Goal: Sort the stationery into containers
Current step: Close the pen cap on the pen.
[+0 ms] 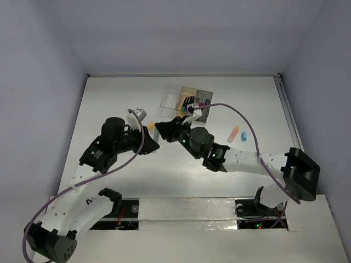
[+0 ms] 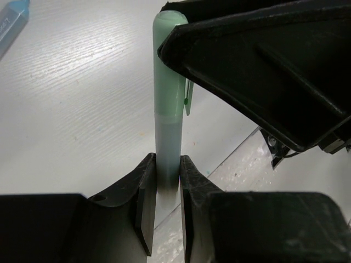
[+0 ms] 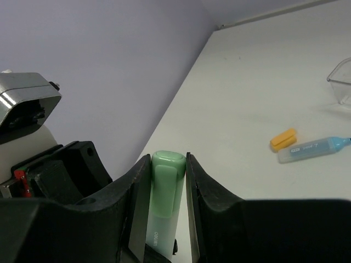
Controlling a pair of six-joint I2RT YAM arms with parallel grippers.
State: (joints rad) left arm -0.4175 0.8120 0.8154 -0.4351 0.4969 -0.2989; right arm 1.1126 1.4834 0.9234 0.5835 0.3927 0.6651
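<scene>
Green highlighter (image 2: pixel 169 109) hangs above the table (image 1: pixel 120 98), its long axis bridging the 2 grippers: left gripper (image 2: pixel 167 186) clamped on the pale barrel, right gripper (image 3: pixel 167 164) open around the cap end, the 3 boxes (image 1: pixel 204 93) just beyond the right one.

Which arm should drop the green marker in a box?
Probably right: the right gripper is open around the green marker's cap and sits nearer the boxes than the left gripper, holding its barrel.
</scene>
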